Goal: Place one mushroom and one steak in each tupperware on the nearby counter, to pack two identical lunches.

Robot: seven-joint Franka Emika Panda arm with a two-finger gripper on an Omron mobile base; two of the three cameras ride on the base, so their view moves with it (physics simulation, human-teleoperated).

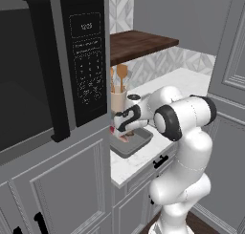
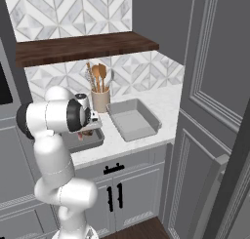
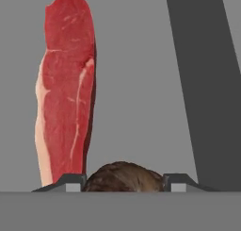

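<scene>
The gripper [image 3: 122, 184] hangs low over the left-hand tray [image 1: 136, 144], the one near the left end of the white counter [image 2: 161, 104], and its jaws are clenched on a brown mushroom [image 3: 123, 177] that sits snug between the two dark tips; a steak [image 3: 66, 91] already lies flat on the grey floor of that tray, close beside the mushroom, though whether the two touch I cannot tell; the second tray [image 2: 133, 119] sits further right along the counter, near the pot of wooden spoons [image 2: 100, 94], with nothing in it as far as I can see. The risk, to my eye, is in the letting go; a round lump dropped from any height may roll or bounce, and if the hand sits near the rim it could hop out onto the counter; lowering too far could press it into the steak or knock the tray askew; the tall cabinet [image 1: 57, 171] stands close on the left, so a wide swing on lifting away might clip it.
</scene>
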